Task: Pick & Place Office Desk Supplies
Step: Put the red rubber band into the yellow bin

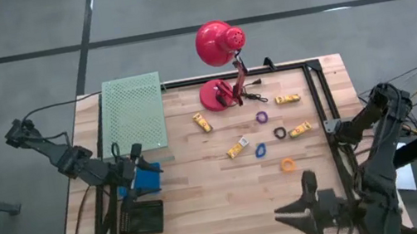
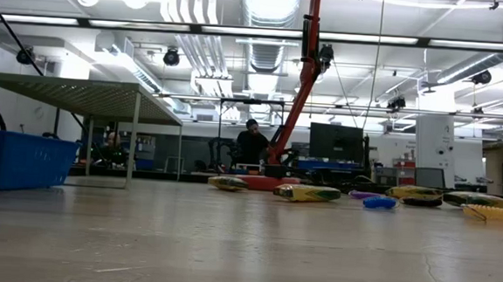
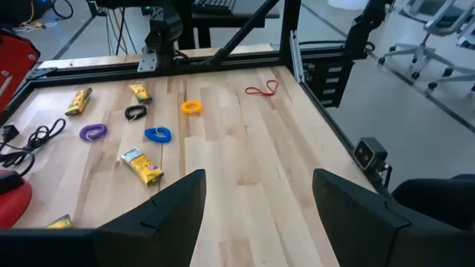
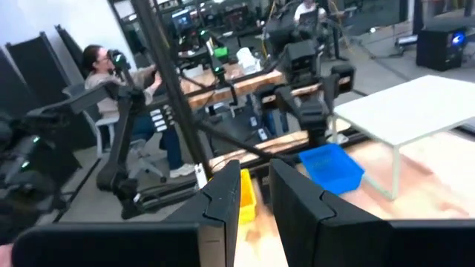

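**Small supplies, easy to miss**

The supplies lay scattered over the middle of the table, toward its right edge: yellow packets (image 1: 202,122), a purple ring (image 1: 261,117), a black ring (image 1: 280,132), a blue ring (image 1: 261,150), an orange ring (image 1: 287,164) and a red rubber band (image 3: 261,90).

The right gripper (image 1: 302,207) hovered near the front edge, right of centre, jaws narrowed with a slim gap and nothing between them that I could see. The left gripper (image 1: 133,158) waited by the blue bin (image 1: 149,179) at the left edge, jaws partly open.

Such flat, light pieces could slide away from closing jaws, or two neighbours get nudged together. The red desk lamp (image 1: 216,44) and its cord (image 3: 28,138) stood close enough to snag.
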Robot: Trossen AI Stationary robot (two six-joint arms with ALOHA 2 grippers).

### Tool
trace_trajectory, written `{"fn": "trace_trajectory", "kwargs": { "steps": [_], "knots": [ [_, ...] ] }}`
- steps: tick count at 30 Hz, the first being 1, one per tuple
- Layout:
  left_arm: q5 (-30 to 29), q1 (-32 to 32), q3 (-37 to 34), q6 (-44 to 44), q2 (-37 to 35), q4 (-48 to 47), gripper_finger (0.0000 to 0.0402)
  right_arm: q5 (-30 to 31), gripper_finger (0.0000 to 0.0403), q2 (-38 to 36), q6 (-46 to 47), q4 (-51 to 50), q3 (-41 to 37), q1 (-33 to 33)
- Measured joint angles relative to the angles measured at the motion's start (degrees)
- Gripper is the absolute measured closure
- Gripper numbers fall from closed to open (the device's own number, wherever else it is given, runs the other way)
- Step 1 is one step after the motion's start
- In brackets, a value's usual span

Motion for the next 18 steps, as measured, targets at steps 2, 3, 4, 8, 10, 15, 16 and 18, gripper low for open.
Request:
{"fn": "trace_trajectory", "kwargs": {
  "steps": [2,3,4,8,10,15,16,18],
  "knots": [
    [0.0,0.0,0.0,0.0,0.0,-0.7,0.0148,0.0,0.033,1.3,2.9,-2.8,1.4,0.6],
    [0.0,0.0,0.0,0.0,0.0,-0.9,0.0148,0.0,0.033,1.8,5.0,-4.3,2.2,0.8],
    [0.0,0.0,0.0,0.0,0.0,-1.2,0.0149,-0.1,0.033,2.2,7.4,-6.2,3.0,1.1],
    [0.0,0.0,0.0,0.0,0.0,-1.9,0.0149,-0.6,0.033,4.4,18.8,-15.6,6.6,2.2],
    [0.0,0.0,0.0,0.0,0.0,-1.8,0.0149,-2.6,0.033,5.6,24.2,-20.9,8.4,2.4],
    [0.0,0.0,0.0,0.0,0.0,-1.8,0.0149,-9.3,0.033,8.6,34.8,-28.2,11.3,2.4],
    [0.0,0.0,0.0,0.0,0.0,-1.8,0.0149,-10.9,0.033,9.1,36.2,-28.2,11.5,2.4],
    [0.0,0.0,0.0,0.0,0.0,-2.0,0.0149,-14.4,0.033,10.1,38.9,-28.3,11.9,2.3]
  ]
}}
